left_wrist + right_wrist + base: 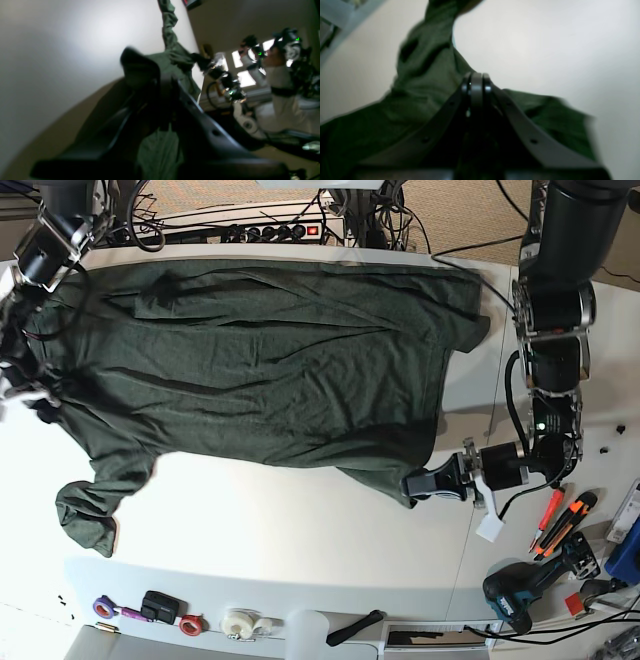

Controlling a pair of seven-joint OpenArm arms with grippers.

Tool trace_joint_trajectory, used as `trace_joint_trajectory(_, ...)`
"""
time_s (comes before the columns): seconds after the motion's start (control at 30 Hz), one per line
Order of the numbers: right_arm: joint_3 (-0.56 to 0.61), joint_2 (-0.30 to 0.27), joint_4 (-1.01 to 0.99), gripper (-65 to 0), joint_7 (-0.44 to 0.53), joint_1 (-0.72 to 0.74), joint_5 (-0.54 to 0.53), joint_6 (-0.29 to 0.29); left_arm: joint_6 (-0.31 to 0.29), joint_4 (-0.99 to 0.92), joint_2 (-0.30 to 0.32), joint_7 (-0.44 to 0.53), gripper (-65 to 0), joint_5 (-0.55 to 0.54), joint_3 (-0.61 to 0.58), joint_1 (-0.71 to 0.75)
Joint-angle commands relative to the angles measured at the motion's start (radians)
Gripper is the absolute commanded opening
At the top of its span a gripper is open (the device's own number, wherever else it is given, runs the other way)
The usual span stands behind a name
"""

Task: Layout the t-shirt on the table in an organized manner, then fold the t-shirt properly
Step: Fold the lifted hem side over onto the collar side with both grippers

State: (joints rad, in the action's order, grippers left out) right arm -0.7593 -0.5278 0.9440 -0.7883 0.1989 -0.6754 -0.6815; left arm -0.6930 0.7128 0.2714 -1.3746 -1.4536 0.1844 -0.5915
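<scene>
With the t-shirt (270,370) already spread over most of the far half of the table (300,530), I judge I am in the layout step, drawing the cloth flat before any fold. In the base view the garment lies wide across the white top, its body broad and only lightly creased, one sleeve trailing off toward the near left corner and bunched there, the other end reaching the far right by the seam. My left gripper (420,483), on the right of that view, is clamped shut on the near right corner of the shirt; its own wrist view shows green fabric pinched between the closed jaws. My right gripper (476,83), at the left edge of the base view and mostly hidden there, is closed too, and its wrist camera shows the jaws pressed together with green cloth gathered around and beneath them, so I take it to have hold of the left edge of the shirt. To do this well I would keep both grips firm and pull apart evenly, low over the table, so the creases across the body draw out without lifting the far hem. The bunched sleeve at near left will want its own tidy afterwards. I would also keep clear of the tape rolls (190,623) and cutters (560,520) along the near edge.
</scene>
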Motion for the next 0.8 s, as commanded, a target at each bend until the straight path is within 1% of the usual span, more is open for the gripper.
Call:
trace_joint_trajectory(0.0,-0.029,-0.029,0.038,-65.0,-0.001,0.002,-0.036,-0.017,-0.005,0.053,0.008,0.005,-65.0,-0.030,0.002,-0.012)
trace_joint_trajectory(0.13,-0.110,-0.029,0.092,-65.0,-0.076,-0.044,-0.131,-0.017,-0.005,0.230,0.009,0.006,-65.0,-0.030,0.002,0.067)
trace_joint_trajectory(0.23,-0.126,-0.029,0.097,-65.0,-0.097,-0.070,-0.182,-0.017,-0.005,0.362,0.008,0.006,-65.0,-0.030,0.002,0.120)
trace_joint_trajectory(0.37,-0.126,-0.029,0.097,-65.0,-0.111,-0.100,-0.200,-0.017,-0.005,0.491,0.009,0.005,-65.0,-0.030,0.002,0.184)
trace_joint_trajectory(0.5,-0.126,-0.029,0.097,-65.0,-0.123,-0.120,-0.207,-0.017,-0.005,0.547,0.009,0.006,-65.0,-0.030,0.002,0.250)
trace_joint_trajectory(0.57,-0.126,-0.029,0.097,-65.0,-0.125,-0.122,-0.206,-0.017,-0.005,0.570,0.008,0.023,-65.0,-0.030,0.013,0.286)
trace_joint_trajectory(0.67,-0.126,-0.029,0.097,-65.0,-0.115,-0.121,-0.207,-0.017,-0.005,0.609,0.006,0.059,-65.0,-0.030,0.066,0.333)
trace_joint_trajectory(0.77,-0.126,-0.029,0.097,-65.0,-0.093,-0.121,-0.206,-0.017,-0.005,0.640,0.006,0.059,-65.0,-0.030,0.143,0.350)
